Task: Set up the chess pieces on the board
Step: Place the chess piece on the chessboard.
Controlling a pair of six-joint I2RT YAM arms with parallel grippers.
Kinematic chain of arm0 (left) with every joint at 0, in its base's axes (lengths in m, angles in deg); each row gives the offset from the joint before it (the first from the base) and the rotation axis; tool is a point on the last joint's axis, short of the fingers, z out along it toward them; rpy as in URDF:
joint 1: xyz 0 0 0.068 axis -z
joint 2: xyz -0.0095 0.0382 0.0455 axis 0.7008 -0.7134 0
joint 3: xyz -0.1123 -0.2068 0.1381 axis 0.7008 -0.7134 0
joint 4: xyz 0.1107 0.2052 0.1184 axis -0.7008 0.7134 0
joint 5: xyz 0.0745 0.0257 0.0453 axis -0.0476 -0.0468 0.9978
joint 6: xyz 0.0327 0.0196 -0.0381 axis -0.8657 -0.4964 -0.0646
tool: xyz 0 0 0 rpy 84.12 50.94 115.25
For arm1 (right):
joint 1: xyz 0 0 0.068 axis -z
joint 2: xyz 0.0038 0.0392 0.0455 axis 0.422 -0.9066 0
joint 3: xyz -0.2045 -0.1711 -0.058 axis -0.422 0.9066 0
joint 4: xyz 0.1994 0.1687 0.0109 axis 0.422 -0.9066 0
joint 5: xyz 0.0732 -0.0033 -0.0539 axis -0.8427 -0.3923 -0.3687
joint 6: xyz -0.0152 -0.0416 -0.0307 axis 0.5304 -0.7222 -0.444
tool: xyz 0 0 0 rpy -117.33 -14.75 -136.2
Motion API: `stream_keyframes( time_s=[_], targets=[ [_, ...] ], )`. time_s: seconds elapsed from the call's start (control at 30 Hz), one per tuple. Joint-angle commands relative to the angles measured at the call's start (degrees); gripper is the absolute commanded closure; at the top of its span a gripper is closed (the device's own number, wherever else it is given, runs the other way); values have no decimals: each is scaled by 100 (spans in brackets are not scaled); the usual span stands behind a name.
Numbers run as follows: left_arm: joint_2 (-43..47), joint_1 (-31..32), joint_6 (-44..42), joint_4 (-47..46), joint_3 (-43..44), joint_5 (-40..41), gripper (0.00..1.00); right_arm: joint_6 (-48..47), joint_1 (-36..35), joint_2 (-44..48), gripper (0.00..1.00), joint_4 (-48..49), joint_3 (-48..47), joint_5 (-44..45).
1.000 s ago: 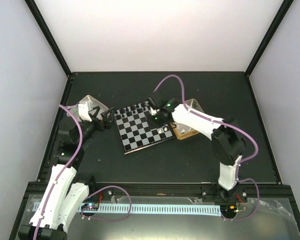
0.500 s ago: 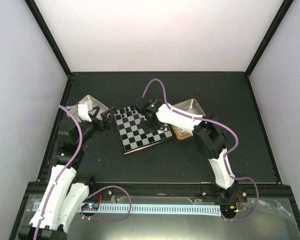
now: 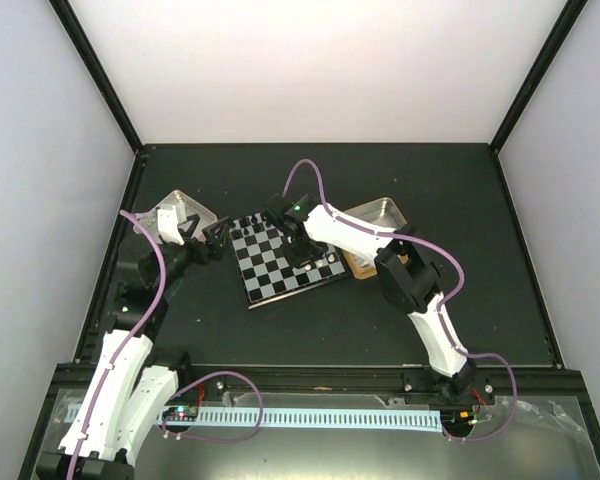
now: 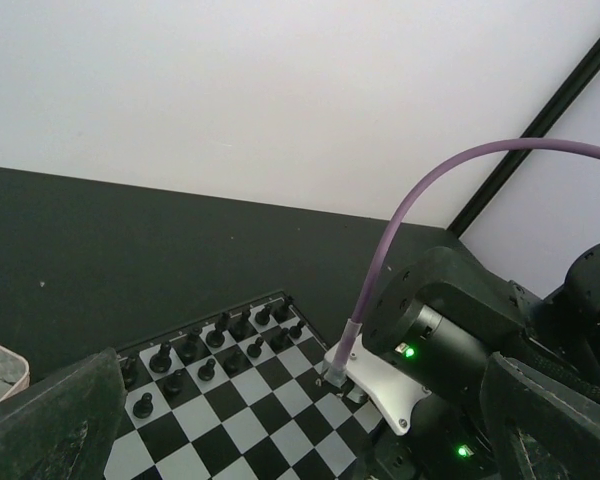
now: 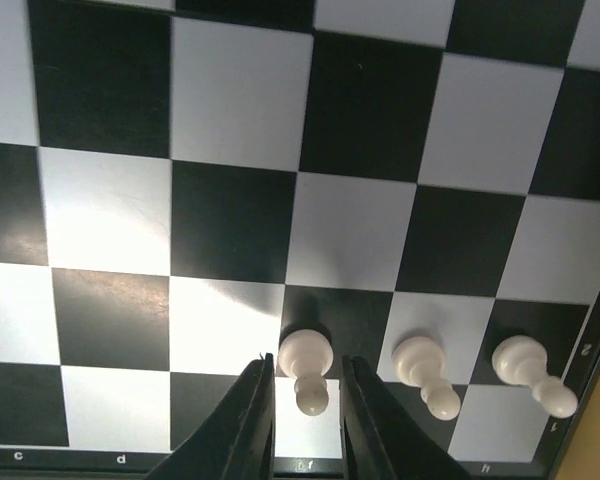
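The board (image 3: 280, 262) lies mid-table, with black chess pieces (image 3: 258, 220) in rows along its far edge; they also show in the left wrist view (image 4: 208, 347). In the right wrist view, my right gripper (image 5: 307, 362) points down at the board (image 5: 240, 100). Its fingers stand either side of an upright white pawn (image 5: 304, 352), with a small gap on each side. Two more white pawns (image 5: 425, 372) stand to its right. In the top view the right gripper (image 3: 308, 258) is over the board's near right part. My left gripper (image 3: 215, 234) is wide open and empty beside the board's left edge.
A pale square tin (image 3: 180, 210) sits behind my left gripper. A gold-rimmed tin (image 3: 378, 214) sits right of the board, under the right arm. In the left wrist view the right arm (image 4: 460, 330) rises over the board's right side.
The right arm has swung left and folded over the board, and its gripper has come down around a white pawn near the board's near right edge. The left arm has hardly moved.
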Motion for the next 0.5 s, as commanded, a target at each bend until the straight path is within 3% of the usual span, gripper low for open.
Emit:
stream_keyframes(
  time_s=[0.0, 0.3, 0.47],
  targets=[
    [101, 10, -117, 69, 268, 80, 1, 51, 0, -80, 78, -238, -116, 96],
    [127, 15, -103, 60, 241, 80, 1, 81, 11, 112, 78, -67, 74, 93],
    [126, 19, -97, 55, 245, 64, 1, 139, 13, 194, 85, -20, 176, 245]
  ],
)
